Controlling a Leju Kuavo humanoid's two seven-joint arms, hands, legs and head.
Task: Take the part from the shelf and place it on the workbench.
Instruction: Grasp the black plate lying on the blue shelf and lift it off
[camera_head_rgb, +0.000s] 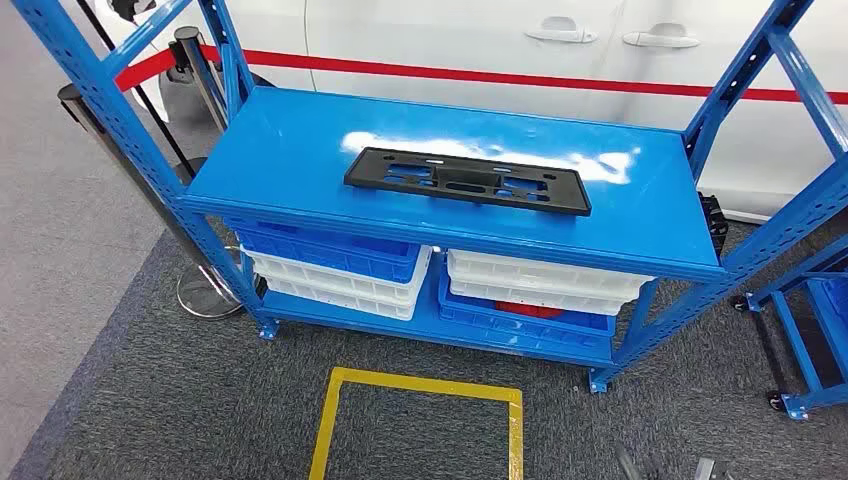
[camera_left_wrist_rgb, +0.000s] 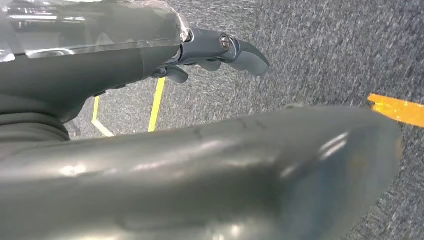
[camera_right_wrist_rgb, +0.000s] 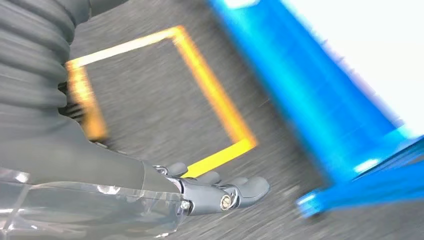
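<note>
Yellow floor-tape square (camera_head_rgb: 420, 420) nearest me. Left hand (camera_left_wrist_rgb: 220, 52) and right hand (camera_right_wrist_rgb: 220, 192) hang over carpet, fingers loosely extended, holding nothing. Black plastic part (camera_head_rgb: 467, 180) flat on blue shelf top (camera_head_rgb: 280, 160). I read no markings.

My head view looks forward and steeply down from high up onto the blue shelf (camera_head_rgb: 300, 160), close in, with the yellow floor square (camera_head_rgb: 420, 385) on grey carpet (camera_head_rgb: 150, 400) just before it. My left wrist view sits tight behind the left hand (camera_left_wrist_rgb: 220, 52), facing the carpet and yellow tape lines. My right wrist view, blurred, sits behind the right hand (camera_right_wrist_rgb: 220, 192), well above the floor. All three views share the carpet and that yellow square; the right wrist view also shares the shelf's blue frame.
</note>
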